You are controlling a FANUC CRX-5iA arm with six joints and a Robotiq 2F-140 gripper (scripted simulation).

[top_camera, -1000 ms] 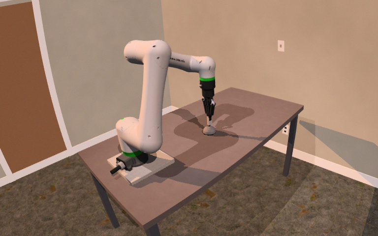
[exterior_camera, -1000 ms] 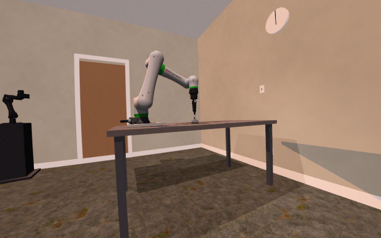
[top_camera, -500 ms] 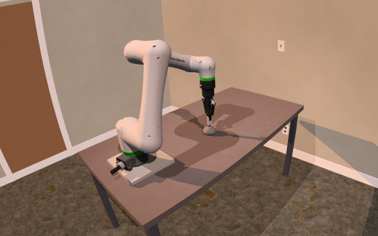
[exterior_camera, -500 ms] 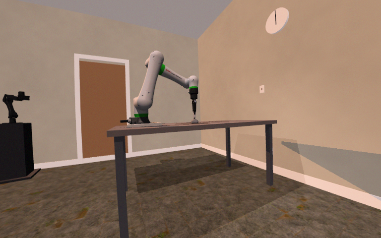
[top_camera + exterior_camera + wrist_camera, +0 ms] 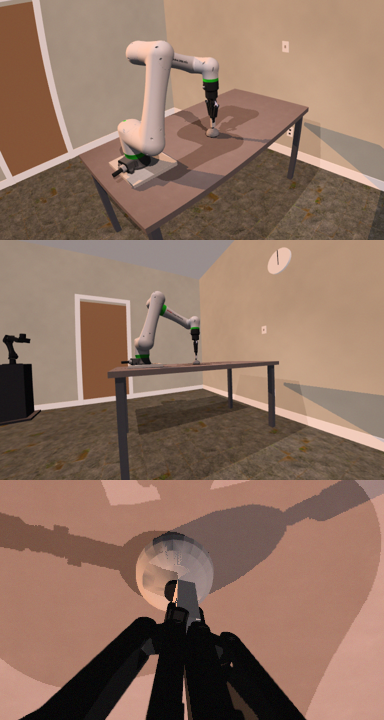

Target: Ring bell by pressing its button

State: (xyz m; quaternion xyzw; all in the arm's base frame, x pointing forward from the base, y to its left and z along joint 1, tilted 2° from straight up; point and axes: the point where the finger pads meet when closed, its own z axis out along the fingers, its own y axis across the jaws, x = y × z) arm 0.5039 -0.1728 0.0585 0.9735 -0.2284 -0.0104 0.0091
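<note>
A white robot arm (image 5: 154, 93) stood on a pale base plate (image 5: 167, 165) near one end of a brown table (image 5: 254, 118). The bell served as the landmark: a small grey dome (image 5: 212, 132) that sat on the table top around its middle, well apart from the base plate and inside the arm's broad shadow.

Directly above the bell, the arm's wrist pointed straight down. The black gripper (image 5: 212, 124) hung over the dome with its fingers pressed together, holding nothing between them (they formed one narrow tip). From the wrist view, that pale tip lay over the centre of the bell (image 5: 174, 570), beside a small dark button (image 5: 171, 589) on its crown. Whether the tip was touching the button I could not tell.

From the side, the gripper (image 5: 195, 357) met the top of the bell (image 5: 196, 362) in one upright line.

Beyond the bell, a light switch (image 5: 285, 46) was set in the tan wall. Away from the bell, past the arm, stood a brown door (image 5: 103, 350). A round clock (image 5: 279, 260) hung high on the wall.
</note>
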